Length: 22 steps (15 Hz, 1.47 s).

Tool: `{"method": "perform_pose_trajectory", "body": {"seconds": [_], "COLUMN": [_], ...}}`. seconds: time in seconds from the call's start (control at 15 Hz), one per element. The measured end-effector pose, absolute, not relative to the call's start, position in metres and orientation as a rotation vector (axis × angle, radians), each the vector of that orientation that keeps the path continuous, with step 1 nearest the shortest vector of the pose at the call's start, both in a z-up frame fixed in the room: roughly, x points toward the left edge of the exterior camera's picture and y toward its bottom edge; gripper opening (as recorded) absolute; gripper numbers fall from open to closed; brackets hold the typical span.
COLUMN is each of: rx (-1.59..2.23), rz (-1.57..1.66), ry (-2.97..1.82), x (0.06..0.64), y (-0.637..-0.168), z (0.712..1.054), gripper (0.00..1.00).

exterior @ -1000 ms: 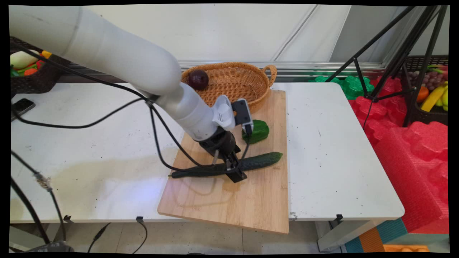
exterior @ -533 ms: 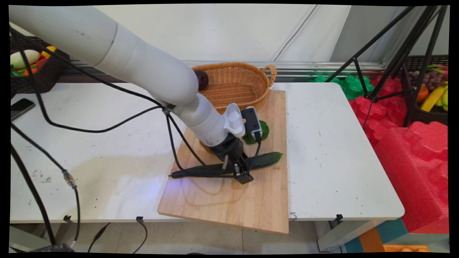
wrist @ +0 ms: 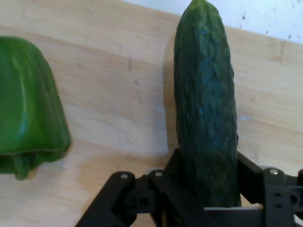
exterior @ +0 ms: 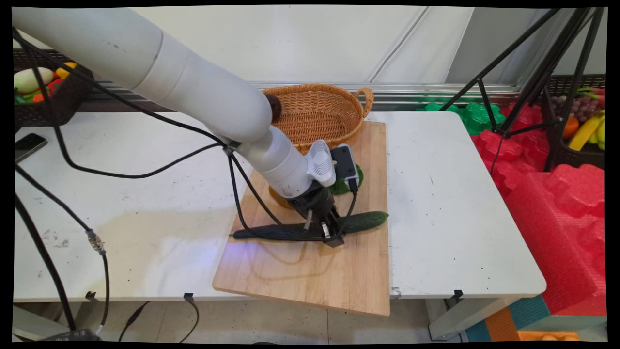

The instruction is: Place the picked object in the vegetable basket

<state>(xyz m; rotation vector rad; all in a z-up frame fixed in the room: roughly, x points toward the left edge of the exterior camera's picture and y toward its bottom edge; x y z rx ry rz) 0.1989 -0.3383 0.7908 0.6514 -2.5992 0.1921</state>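
A long dark green cucumber [exterior: 365, 221] [wrist: 206, 109] lies across the wooden cutting board [exterior: 310, 271]. My gripper [exterior: 332, 235] [wrist: 208, 196] is down at the board, shut on the cucumber near its middle, with a finger on each side of it. A green bell pepper [exterior: 345, 184] [wrist: 28, 109] lies on the board just behind the gripper, partly hidden by the hand. In the hand view the cucumber runs straight up from between the fingers and the pepper sits to its left.
A wicker basket [exterior: 322, 114] stands at the board's far end with a dark round fruit [exterior: 276, 106] at its left rim. A phone [exterior: 29, 144] and a dark basket of produce [exterior: 41, 92] are at far left. Black cables hang over the table. Tripod legs [exterior: 523, 72] stand at right.
The gripper has shifted a little to the right along the board, and the cucumber has slid right with it, its tip now nearer the board's right edge.
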Motion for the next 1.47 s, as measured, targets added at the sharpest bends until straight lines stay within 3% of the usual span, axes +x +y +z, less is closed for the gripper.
{"method": "perform_pose_trajectory", "body": {"seconds": [0.2, 0.8, 1.13, 1.47], "rx": [0.636, 0.691, 0.835, 0.989], "rz": [0.199, 0.289, 0.403, 0.538], "ry": [-2.591, -2.505, -2.415, -2.346], "x": [0.203, 0.217, 0.227, 0.241], "y": [-0.332, -0.316, -0.335, -0.376], "z": [0.806, 0.893, 0.946, 0.977], "gripper": [0.0, 0.0, 0.0, 0.0]}}
